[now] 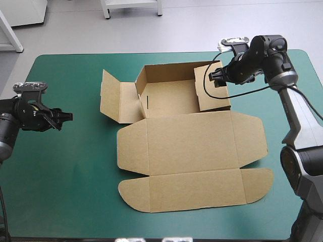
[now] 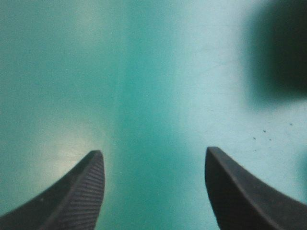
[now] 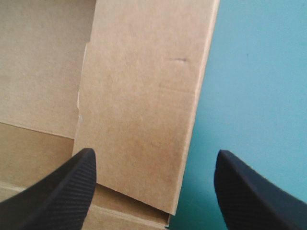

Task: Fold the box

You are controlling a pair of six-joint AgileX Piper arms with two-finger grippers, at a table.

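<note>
Two grippers, fingers wide apart, nothing held. Box [image 1: 189,138] mid-table: tray half toward 12 o'clock, lid flat toward 6. Right gripper [image 1: 218,76] over 3 o'clock side wall [image 1: 212,98]; left gripper [image 1: 64,117] idle at 9. Advice: straddle wall edge, pinch squarely, tuck inward slowly.
</note>
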